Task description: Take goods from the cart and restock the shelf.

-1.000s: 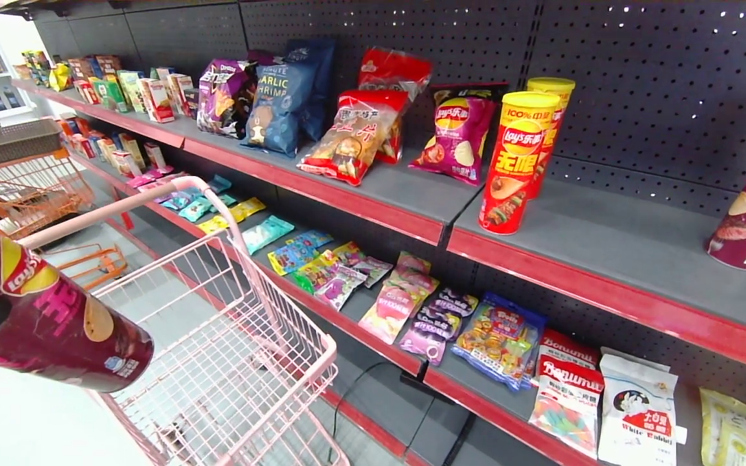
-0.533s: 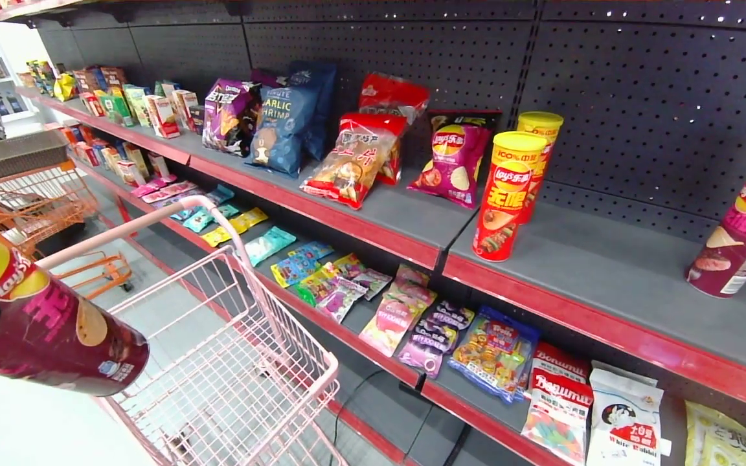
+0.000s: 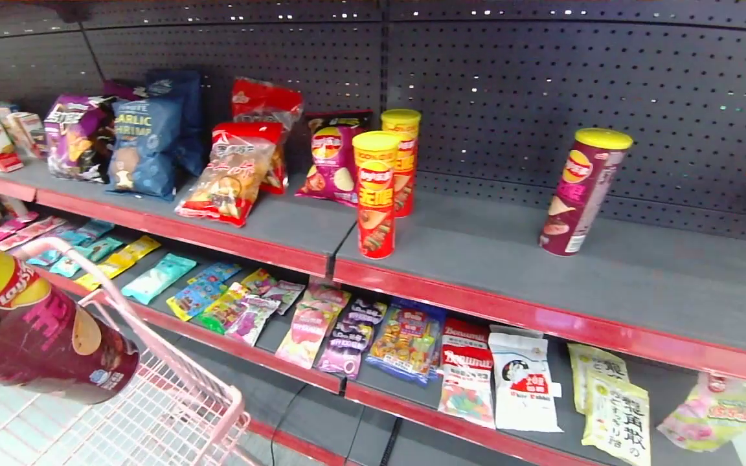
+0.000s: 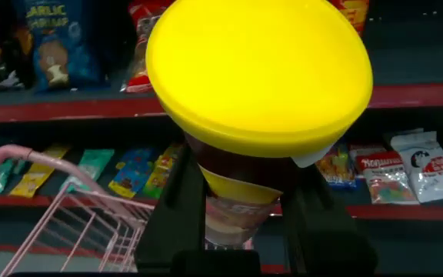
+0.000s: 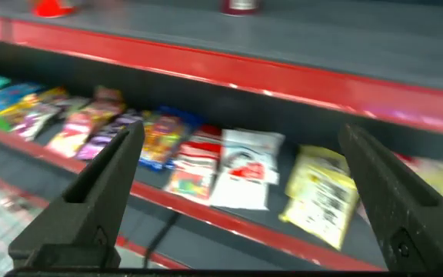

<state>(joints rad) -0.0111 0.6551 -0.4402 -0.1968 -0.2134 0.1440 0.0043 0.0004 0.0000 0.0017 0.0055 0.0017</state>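
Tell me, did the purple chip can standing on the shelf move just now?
No. The purple can keeps its place on the grey shelf, right of the red cans; the whole picture slid because the camera turned.

Lettering on held purple can [image 3: 49, 336], blue snack bag [image 3: 143, 152], white candy bag [image 3: 523, 382].

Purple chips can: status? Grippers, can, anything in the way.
Left gripper shut on purple chips can, held tilted above pink cart. Right gripper open, empty. Upper shelf has bare space beside the matching can; nothing blocking seen.
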